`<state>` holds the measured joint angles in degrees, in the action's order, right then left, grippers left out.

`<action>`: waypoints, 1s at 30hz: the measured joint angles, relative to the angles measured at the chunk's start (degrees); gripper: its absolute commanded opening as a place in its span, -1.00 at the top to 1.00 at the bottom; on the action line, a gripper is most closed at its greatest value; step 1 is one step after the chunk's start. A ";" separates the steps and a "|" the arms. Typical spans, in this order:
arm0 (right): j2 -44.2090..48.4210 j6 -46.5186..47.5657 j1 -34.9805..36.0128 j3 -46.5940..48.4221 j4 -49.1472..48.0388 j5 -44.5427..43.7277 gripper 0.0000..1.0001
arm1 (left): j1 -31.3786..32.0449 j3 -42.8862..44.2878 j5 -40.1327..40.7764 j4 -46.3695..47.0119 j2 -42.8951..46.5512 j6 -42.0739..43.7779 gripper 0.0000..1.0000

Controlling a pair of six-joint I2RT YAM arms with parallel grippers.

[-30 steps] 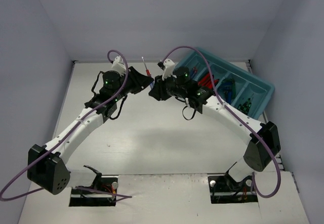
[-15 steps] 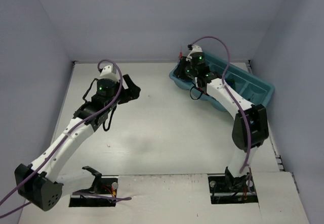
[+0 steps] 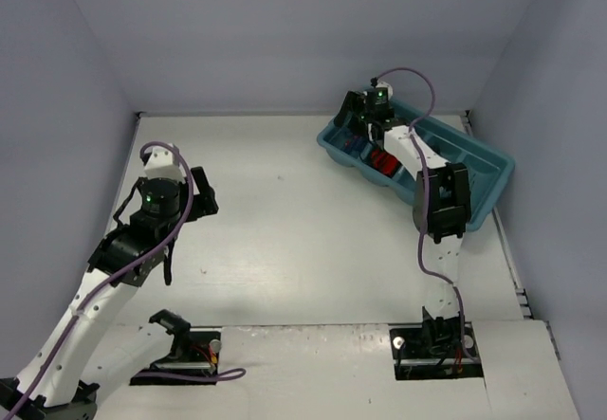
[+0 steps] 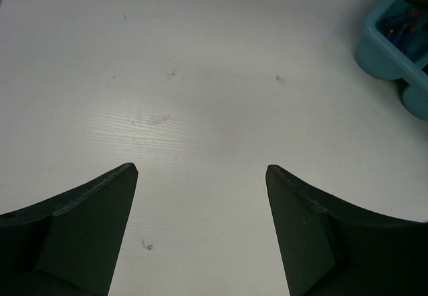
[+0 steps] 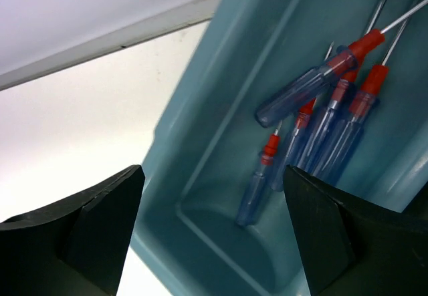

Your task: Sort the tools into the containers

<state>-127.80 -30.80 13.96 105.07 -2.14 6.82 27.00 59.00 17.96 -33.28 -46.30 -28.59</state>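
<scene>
Over at the upper right, the right gripper (image 5: 212, 176) hangs with its black jaws spread and empty above the end compartment of the long teal-blue plastic tray (image 5: 200, 142). Thin screwdrivers with clear blue handles and red collars (image 5: 304, 85) lie bunched there, like with like by my guess, and red-handled tools (image 3: 382, 162) fill the neighbouring compartment. The left gripper (image 4: 200, 169), equally wide apart and holding nothing, faces the white tabletop (image 4: 200, 62) at lower left, well apart from the tray.

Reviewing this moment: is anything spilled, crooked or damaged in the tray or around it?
Nothing serious. In the end compartment of the tray, one blue-handled screwdriver lies crosswise on top of the other screwdrivers, which lie roughly parallel. All sit inside the walls, and no damage or spill shows.
</scene>
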 measured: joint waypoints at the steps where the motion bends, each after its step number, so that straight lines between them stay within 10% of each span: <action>1: 0.40 0.35 0.00 -0.04 0.05 0.20 -0.75 | 0.00 0.01 0.45 -0.51 0.24 0.39 -0.52; 30: 106.61 25.26 -0.74 -47.23 24.31 -20.96 -1.00 | -0.02 13.88 10.02 -12.09 9.84 13.57 -0.78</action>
<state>-21.19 -5.54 13.21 57.84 22.17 -14.15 26.98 72.88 27.98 -45.37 -36.46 -15.03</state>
